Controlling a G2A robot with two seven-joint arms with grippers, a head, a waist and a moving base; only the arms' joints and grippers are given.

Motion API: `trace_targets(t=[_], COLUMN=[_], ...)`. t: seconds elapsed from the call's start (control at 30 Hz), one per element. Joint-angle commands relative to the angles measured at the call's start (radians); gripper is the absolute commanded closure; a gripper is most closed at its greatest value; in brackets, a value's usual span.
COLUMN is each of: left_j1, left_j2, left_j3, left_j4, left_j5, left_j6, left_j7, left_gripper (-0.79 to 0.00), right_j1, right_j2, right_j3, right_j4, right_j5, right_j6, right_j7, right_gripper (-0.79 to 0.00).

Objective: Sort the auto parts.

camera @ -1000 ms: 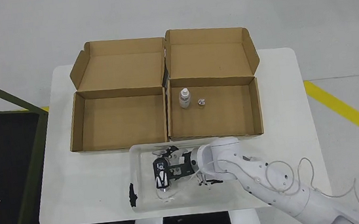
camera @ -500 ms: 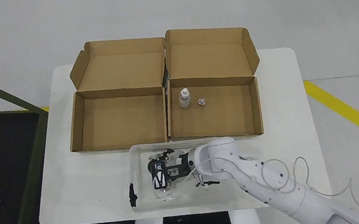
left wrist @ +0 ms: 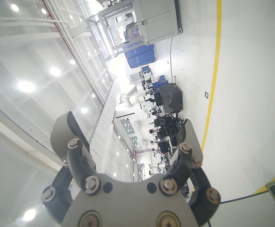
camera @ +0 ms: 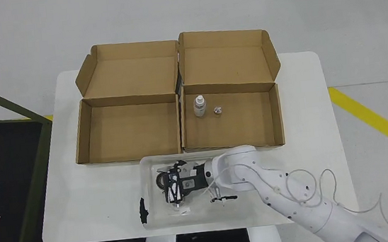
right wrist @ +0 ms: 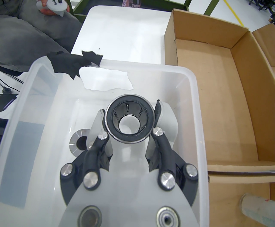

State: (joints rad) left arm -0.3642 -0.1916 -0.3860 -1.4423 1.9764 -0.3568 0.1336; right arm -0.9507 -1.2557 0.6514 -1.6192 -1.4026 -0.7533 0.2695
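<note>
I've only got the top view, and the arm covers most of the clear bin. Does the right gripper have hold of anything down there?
Observer: Yes. The right wrist view shows the right gripper with a finger against each side of a hollow metal bearing, whose bore faces the camera.
Operator: Anything else lying in the bin near it?
Observer: A silver disc with a dark centre hole lies on the floor of the clear bin, right beside the bearing.
Operator: What about the left arm?
Observer: The left gripper is open and holds nothing. It points out into the room, away from the table.
</note>
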Motion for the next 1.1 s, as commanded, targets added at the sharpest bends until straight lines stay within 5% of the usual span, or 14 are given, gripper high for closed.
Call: trace_targets(t=[0.0,0.53,1.07], left_j1=[0.000,0.000,0.000], left_j2=[0.000,0.000,0.000], left_j3=[0.000,0.000,0.000], left_j4=[0.000,0.000,0.000], left_j5=[0.000,0.000,0.000], left_j6=[0.000,0.000,0.000], left_j7=[0.000,0.000,0.000], left_gripper=[-0.785,-0.785,-0.785], right_j1=[-0.006,-0.082,-0.096], right_j2=[0.006,0.052,0.068], right_j3=[0.020,0.195,0.305], right_j4=[-0.024,-0.239,-0.306], right_j5=[0.005,0.044,0.073], right_j6=[-0.009,-0.062,-0.030], right_j7=[-0.002,-0.024,-0.077], right_gripper=[0.000,0.000,0.000])
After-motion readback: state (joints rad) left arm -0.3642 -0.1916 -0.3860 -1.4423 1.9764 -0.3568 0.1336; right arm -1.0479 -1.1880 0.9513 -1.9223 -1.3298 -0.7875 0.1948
